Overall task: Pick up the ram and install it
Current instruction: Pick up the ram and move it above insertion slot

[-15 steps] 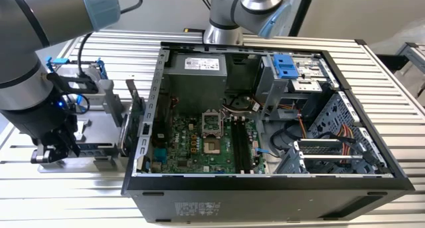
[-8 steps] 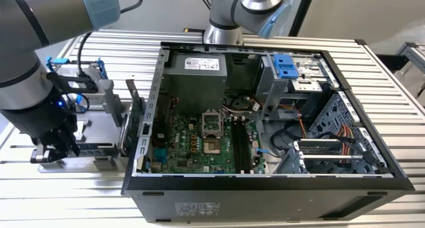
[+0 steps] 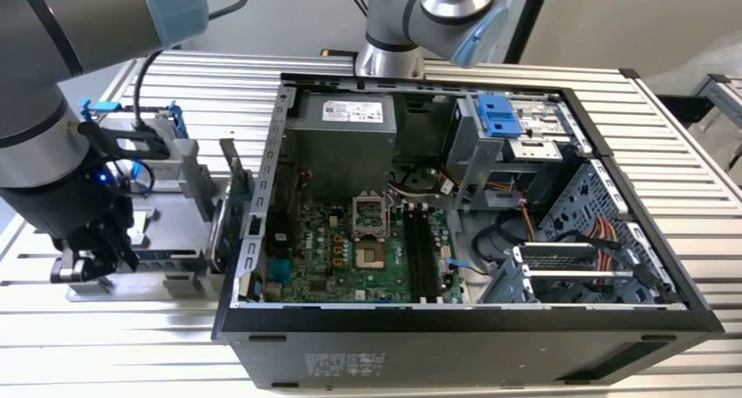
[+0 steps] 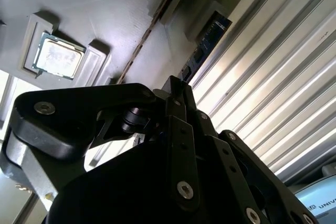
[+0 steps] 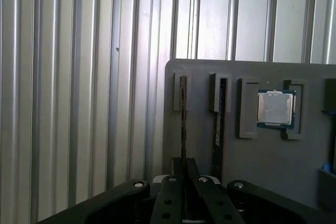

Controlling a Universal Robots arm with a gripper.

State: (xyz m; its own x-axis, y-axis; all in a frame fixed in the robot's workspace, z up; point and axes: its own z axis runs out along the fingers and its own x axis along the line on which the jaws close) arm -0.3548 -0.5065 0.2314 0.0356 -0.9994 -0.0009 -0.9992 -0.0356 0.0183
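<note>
**Ram pinched in the fingers, not yet clear of its holder**

You have the gripper (image 5: 184, 162) low over the grey holder (image 5: 273, 171) on the worktop (image 5: 79, 103), to the exterior view's left of the open computer case (image 3: 464, 333). The ram (image 5: 182, 119) stands on edge in the holder's outermost slot, just beside a 2nd stick (image 5: 220, 129) and near a processor chip (image 5: 275, 107).

In both wrist views the ram runs straight into the fingers (image 5: 190, 170). They are drawn in tight on its 2 flat faces, which I read as a pinch. The ram's far end sits in its slot.

Judgement: the ram is light and stiff along its length, but thin, brittle under twist and slick on bare board. Hold it at mid-length on the faces, clear of the contact edge. Tilted in the slot, it would bind.
</note>
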